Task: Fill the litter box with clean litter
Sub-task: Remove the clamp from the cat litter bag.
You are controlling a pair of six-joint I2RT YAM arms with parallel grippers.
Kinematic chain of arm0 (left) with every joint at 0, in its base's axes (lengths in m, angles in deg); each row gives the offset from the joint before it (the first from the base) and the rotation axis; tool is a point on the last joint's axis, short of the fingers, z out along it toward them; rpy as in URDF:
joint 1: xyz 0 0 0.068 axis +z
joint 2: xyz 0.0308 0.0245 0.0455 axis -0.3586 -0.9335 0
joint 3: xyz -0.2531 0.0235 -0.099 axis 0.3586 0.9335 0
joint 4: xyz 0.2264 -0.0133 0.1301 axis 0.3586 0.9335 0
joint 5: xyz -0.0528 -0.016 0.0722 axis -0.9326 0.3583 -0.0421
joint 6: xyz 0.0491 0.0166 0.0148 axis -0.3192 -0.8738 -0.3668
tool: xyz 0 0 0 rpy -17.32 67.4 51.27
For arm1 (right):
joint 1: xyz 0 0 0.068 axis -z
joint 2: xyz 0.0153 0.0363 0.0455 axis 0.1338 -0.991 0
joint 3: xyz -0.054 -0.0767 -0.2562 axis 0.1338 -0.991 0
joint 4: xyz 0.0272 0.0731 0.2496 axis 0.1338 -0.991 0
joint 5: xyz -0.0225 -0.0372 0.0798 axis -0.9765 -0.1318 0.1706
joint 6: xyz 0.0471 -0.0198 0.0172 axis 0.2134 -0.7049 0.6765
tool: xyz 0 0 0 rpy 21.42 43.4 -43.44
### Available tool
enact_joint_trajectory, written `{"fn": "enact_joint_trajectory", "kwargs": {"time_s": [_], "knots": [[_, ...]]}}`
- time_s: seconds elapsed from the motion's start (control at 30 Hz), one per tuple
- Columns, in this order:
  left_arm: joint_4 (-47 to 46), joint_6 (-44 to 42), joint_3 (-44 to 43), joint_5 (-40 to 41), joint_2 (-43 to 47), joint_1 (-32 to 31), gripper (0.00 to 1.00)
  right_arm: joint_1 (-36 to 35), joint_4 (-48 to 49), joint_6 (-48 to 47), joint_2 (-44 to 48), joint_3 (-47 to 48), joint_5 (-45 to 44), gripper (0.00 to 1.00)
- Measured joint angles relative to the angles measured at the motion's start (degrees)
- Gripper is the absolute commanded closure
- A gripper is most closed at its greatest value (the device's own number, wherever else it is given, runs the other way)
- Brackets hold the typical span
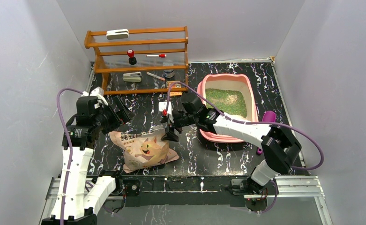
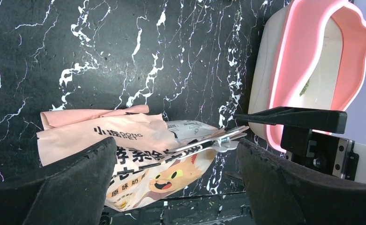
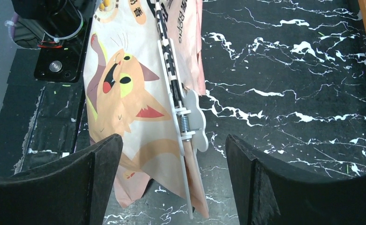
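At table's right, litter box (image 1: 225, 76) holds thin patchy clean litter (image 1: 223, 99); bag (image 1: 143, 149) lies flat near front: soft, saggy, probably weighty; clip (image 3: 192, 123) stiff, best hold; left gripper (image 2: 175, 145), right gripper (image 3: 174, 140) both spread, empty

The litter box (image 1: 225, 76) is set on the black marbled table (image 1: 195, 154); the bag (image 1: 145, 149) and the wooden rack (image 1: 143, 42) are placed left of it, the scoop (image 1: 268, 117) right.

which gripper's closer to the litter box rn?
Right. The right gripper hangs open just left of the litter box, over the right edge of the bag. The left gripper, also open, sits farther left, beyond the right gripper.
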Motion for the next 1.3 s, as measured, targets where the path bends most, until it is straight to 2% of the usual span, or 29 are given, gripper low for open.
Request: {"fn": "enact_joint_trajectory", "kwargs": {"time_s": [0.3,0.5,0.67,0.73,0.93,1.0,1.23,1.3], "knots": [[-0.02,0.00,0.57,-0.55,-0.04,0.00,0.02,0.00,-0.87,1.31,-4.81,5.31,2.21,0.39],[0.11,-0.55,0.57,-0.55,-0.07,0.00,0.02,0.00,-0.94,3.02,-5.14,5.55,2.40,0.41],[0.66,-1.66,0.50,-0.61,-0.66,0.00,0.01,0.00,-0.98,3.54,-5.05,5.55,2.08,0.59],[1.01,-1.99,0.46,-0.98,-1.05,0.00,0.02,0.00,-0.98,3.63,-5.01,5.55,1.97,0.61],[1.05,-2.14,0.48,-3.67,-1.53,0.00,0.02,0.24,-0.98,4.00,-4.98,5.55,2.67,0.78],[0.98,-2.14,0.59,-4.87,-1.55,0.00,0.02,0.33,-0.96,4.13,-4.98,5.55,3.13,0.88],[0.94,-2.99,0.83,-8.37,-2.29,0.00,0.02,0.28,-1.14,4.13,-4.33,5.57,2.16,0.90],[0.96,-3.04,0.83,-8.28,-2.29,0.00,0.02,0.24,-1.36,4.15,-3.19,5.53,0.44,0.95]]}}
